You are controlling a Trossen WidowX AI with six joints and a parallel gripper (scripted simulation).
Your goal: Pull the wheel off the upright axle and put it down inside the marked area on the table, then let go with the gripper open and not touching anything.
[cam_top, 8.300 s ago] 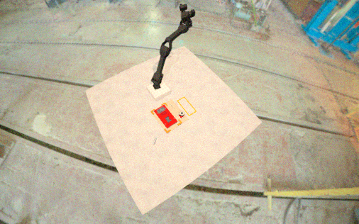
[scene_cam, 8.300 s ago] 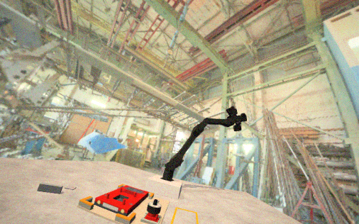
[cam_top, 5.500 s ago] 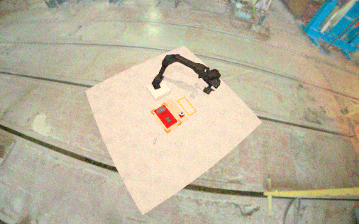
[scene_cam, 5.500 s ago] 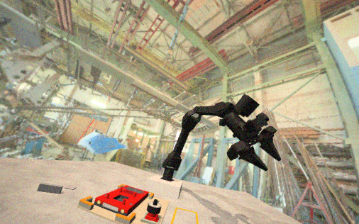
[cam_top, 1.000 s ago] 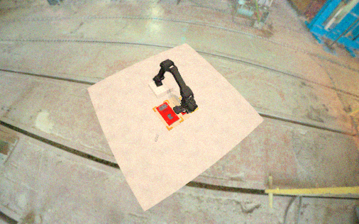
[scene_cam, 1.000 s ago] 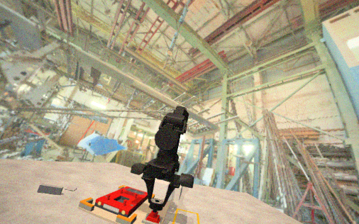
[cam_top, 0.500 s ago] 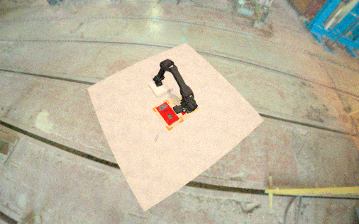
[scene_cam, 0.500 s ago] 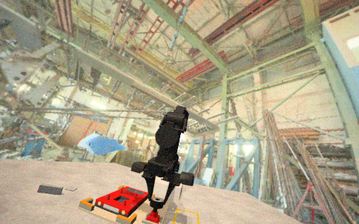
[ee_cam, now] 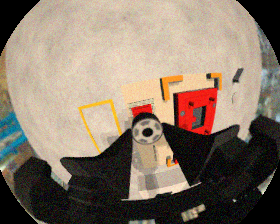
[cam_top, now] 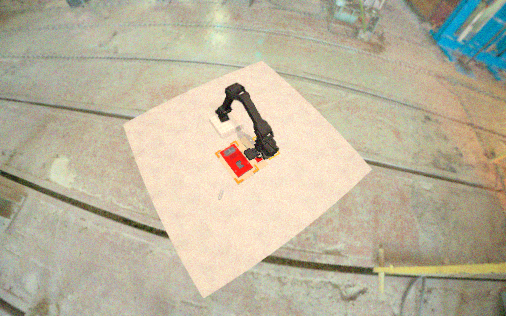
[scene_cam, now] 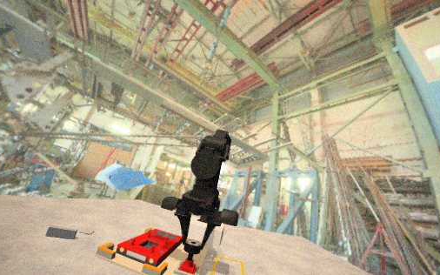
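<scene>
A dark grey wheel [scene_cam: 192, 246] with a light hub sits flat above a small red base [scene_cam: 188, 266], beside the yellow-outlined marked area [scene_cam: 228, 265].

Arm, black, six joints: I have it folded high at the elbow, forearm angled steeply down toward the counter. Hand [scene_cam: 192, 246]: pointing downward, both fingers [scene_cam: 183, 226] spread in a narrow V, clamped on the wheel [scene_cam: 192, 247] at the tips. Wrist visibly tilted.

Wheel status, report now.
End effector shut on wheel. Wheel above red axle base, not in yellow-marked area. Nothing visible in the path.
</scene>
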